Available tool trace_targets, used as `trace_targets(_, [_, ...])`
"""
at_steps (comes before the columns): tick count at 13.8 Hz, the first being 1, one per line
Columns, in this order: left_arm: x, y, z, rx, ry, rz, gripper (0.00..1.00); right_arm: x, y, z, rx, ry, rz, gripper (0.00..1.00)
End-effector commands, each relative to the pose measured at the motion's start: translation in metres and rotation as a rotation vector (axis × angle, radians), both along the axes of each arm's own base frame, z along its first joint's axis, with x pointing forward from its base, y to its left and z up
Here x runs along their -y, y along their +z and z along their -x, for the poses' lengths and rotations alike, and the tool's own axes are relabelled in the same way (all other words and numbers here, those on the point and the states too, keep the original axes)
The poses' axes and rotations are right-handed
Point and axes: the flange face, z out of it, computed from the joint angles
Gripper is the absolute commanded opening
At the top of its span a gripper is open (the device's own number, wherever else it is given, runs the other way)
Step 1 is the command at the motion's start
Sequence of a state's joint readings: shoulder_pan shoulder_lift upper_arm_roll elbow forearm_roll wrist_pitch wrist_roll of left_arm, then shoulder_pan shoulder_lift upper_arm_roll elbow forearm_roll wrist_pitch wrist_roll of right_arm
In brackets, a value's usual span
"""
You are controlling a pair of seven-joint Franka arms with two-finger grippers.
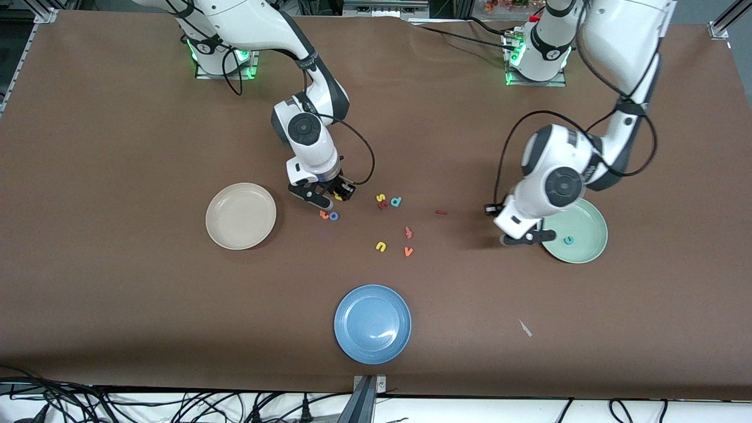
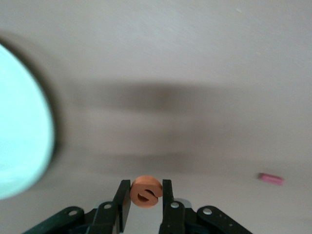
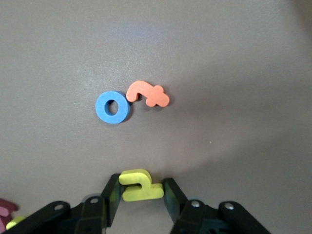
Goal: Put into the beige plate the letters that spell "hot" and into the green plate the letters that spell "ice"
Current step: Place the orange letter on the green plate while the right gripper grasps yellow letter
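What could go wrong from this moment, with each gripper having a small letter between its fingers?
1. The left gripper pinches the orange e only near the fingertips, just off the green plate; it may slip out and miss the plate.
2. The right gripper is around the yellow h, close to the blue o and orange t; a careless lift could knock them.
3. The dark red i is thin, so hard to grasp.
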State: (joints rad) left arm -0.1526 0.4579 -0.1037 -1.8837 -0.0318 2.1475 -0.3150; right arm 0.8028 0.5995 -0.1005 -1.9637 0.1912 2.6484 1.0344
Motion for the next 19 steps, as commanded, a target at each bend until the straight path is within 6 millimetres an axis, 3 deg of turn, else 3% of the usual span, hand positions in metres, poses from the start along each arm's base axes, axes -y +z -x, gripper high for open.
trace_targets(1, [-0.061,0.004,-0.009,-0.012,-0.129,-0.002,0.06,-0.002,-0.011,-0.003,-0.005,0.010,-0.006,0.37])
trace_targets(3, [-0.106,0.002,-0.014,-0.012,-0.190,-0.025,0.06,-0.002,-0.010,-0.003,-0.005,0.010,-0.007,0.36])
trace_targets(6, [-0.154,-0.013,-0.015,-0.026,-0.228,0.000,0.11,-0.001,-0.010,-0.004,-0.003,0.010,-0.007,0.32])
trace_targets(7, [-0.160,-0.018,-0.016,-0.021,-0.231,0.004,0.22,-0.002,-0.010,-0.003,-0.003,0.013,-0.007,0.29])
trace_targets(8, [-0.159,-0.020,-0.015,-0.021,-0.232,0.005,0.52,-0.002,-0.010,-0.003,-0.004,0.013,-0.006,0.29])
trace_targets(9, [-0.157,-0.021,-0.015,-0.024,-0.224,0.004,0.98,-0.002,-0.009,-0.004,-0.013,0.013,-0.002,0.29])
trace_targets(13, [-0.135,-0.013,-0.015,-0.020,-0.242,0.020,1.00,-0.011,0.002,-0.010,-0.046,0.024,0.011,0.29])
trace_targets(15, [-0.099,-0.005,-0.013,-0.016,-0.213,0.028,1.00,-0.011,0.002,-0.010,-0.049,0.031,0.015,0.28])
trace_targets(19, [-0.013,0.006,-0.002,-0.016,0.075,0.004,1.00,0.000,0.022,-0.028,-0.106,0.067,0.039,0.28])
